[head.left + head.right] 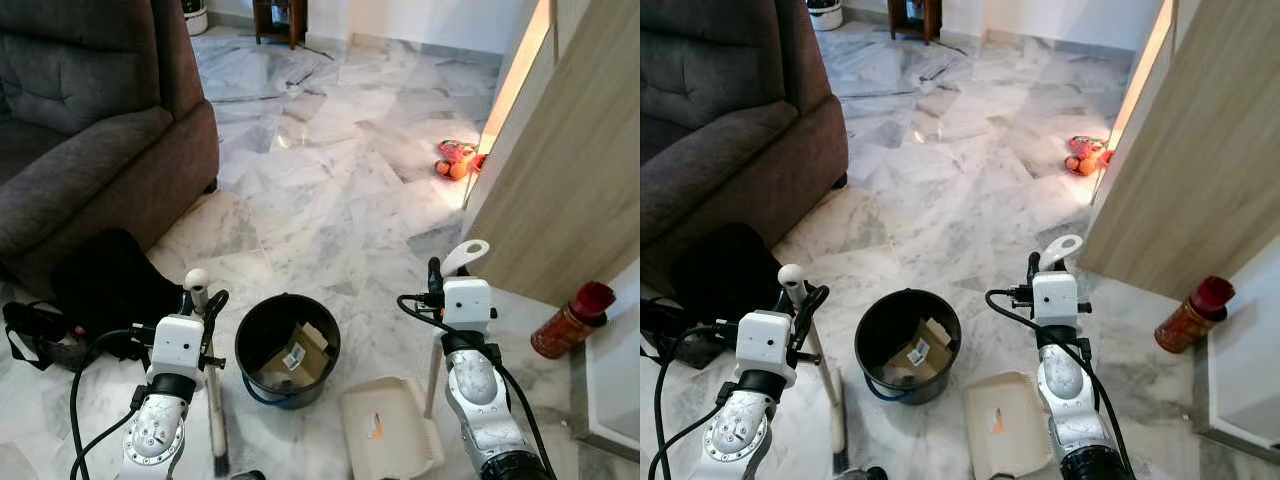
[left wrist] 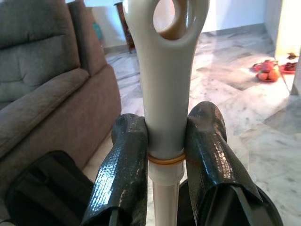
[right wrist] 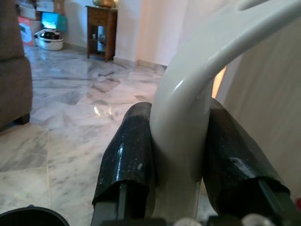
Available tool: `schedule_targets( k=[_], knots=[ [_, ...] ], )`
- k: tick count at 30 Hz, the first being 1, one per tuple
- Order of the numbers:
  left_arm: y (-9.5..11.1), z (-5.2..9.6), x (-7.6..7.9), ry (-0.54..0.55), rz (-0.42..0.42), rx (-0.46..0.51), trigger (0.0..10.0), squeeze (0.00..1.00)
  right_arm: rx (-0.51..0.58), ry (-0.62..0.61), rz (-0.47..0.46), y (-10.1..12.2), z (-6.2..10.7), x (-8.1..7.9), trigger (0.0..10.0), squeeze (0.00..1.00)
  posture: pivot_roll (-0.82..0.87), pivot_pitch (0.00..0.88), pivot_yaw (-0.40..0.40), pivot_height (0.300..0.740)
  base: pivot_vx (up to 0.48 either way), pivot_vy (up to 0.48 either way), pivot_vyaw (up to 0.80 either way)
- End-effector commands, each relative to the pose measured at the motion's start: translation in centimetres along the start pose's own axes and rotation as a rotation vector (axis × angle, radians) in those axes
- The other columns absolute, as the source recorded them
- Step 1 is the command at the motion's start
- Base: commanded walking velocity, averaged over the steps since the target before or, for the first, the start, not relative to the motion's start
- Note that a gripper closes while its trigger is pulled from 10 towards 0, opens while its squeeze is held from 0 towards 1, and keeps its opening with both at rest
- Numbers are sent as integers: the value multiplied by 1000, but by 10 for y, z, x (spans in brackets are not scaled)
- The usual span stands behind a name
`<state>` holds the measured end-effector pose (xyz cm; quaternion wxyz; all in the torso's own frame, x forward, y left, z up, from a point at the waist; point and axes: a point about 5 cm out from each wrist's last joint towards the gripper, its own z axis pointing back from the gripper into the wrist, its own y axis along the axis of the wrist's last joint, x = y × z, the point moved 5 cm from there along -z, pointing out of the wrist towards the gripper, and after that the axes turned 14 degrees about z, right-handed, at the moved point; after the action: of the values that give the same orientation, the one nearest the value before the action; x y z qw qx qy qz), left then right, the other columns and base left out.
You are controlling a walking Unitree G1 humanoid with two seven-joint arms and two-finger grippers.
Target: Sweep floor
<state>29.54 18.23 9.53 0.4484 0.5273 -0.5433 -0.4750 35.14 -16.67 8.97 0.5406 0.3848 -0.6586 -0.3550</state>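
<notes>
**Both claws clamped on cleaning tools over the marble floor**

The left claw (image 2: 164, 155) pinches the broom handle (image 2: 165, 94) just below its hanging loop, the broom upright at 9 o'clock of the black bucket (image 1: 288, 348). The right claw (image 3: 178, 155) grips the dustpan handle (image 3: 188, 94); the cream dustpan (image 1: 385, 432) rests on the floor (image 1: 330, 170) at 4 o'clock of the bucket, beside it.
</notes>
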Motion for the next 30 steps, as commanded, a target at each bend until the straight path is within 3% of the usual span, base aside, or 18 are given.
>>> schedule_targets(
  k=[1, 30],
  knots=[
    [4, 1, -2, 6, -9, 22, 10000, 0, 24, 1, 10, 5, -2, 1, 10000, 0, 69, 96, 2, 740, -259, 0, 0],
    [2, 0, 1, 9, -2, 26, 10000, 0, 24, 0, 8, 6, -5, 1, 10000, 0, 65, 96, -5, 740, -236, 0, 0]
  ],
)
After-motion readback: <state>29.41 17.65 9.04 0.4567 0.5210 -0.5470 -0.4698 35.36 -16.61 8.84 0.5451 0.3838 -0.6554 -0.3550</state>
